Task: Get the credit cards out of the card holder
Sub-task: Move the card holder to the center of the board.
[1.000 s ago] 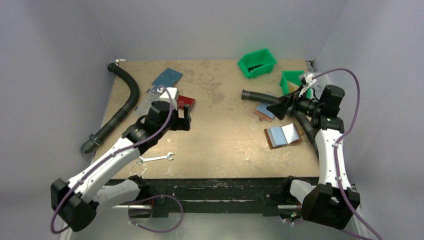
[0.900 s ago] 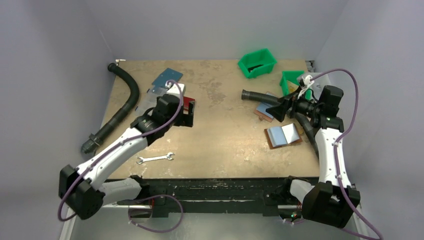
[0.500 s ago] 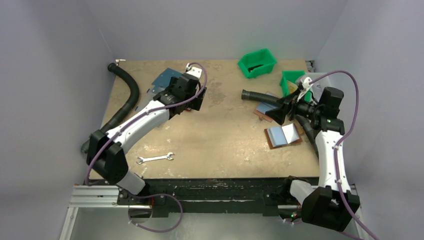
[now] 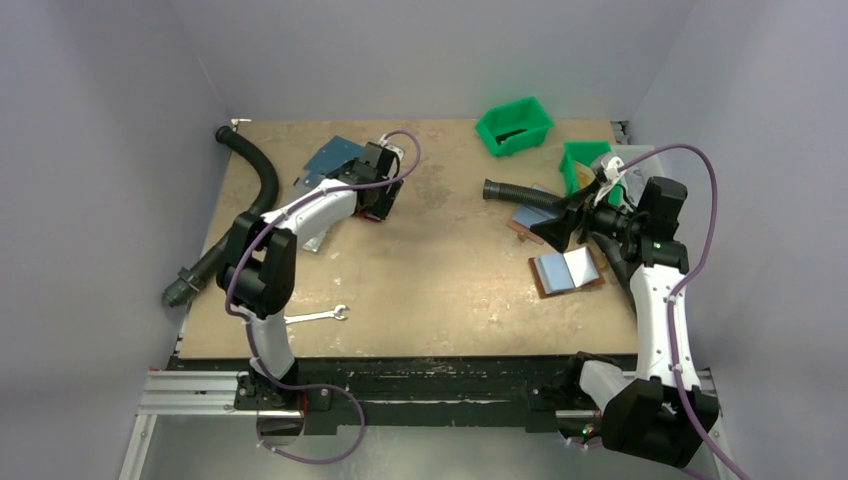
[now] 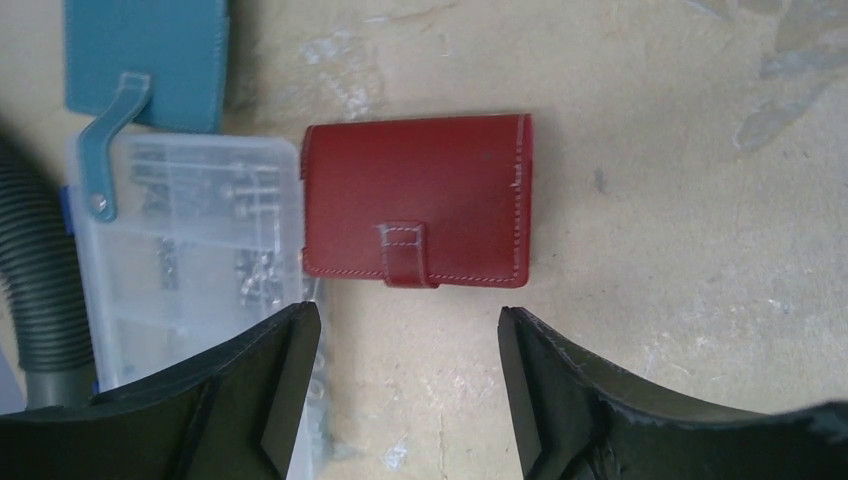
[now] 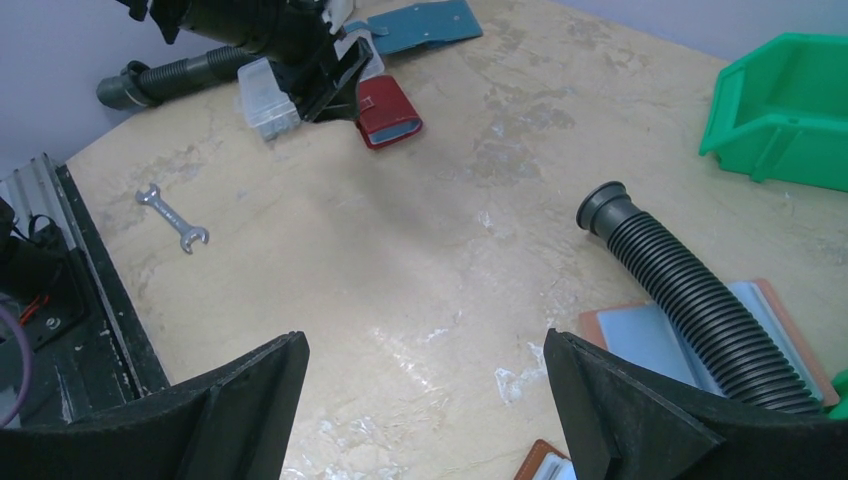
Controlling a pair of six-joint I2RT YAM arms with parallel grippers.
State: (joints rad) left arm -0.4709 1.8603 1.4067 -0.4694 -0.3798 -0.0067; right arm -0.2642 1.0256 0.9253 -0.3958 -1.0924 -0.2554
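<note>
The card holder (image 5: 417, 200) is a dark red wallet lying shut on the table, its strap tab facing my left gripper. It also shows in the right wrist view as a card holder (image 6: 390, 110) far across the table. The credit cards are hidden. My left gripper (image 5: 407, 315) hovers over the table just short of the holder's strap edge, open with nothing between its fingers. My right gripper (image 6: 425, 340) hangs open and empty over a hose and a brown folder on the right side, far from the holder. From above, the left gripper (image 4: 385, 198) covers most of the holder.
A clear plastic parts box (image 5: 190, 230) touches the holder's left edge, with a blue plate (image 5: 145, 60) and a black hose (image 5: 40, 270) beyond it. A wrench (image 4: 312, 318) lies near the front. Brown folders (image 4: 566, 270), a second hose (image 6: 690, 290) and green bins (image 4: 514, 125) occupy the right.
My left arm has stretched far back across the table until its gripper is over the card holder, and its jaws have narrowed somewhat. The right arm has barely moved.
</note>
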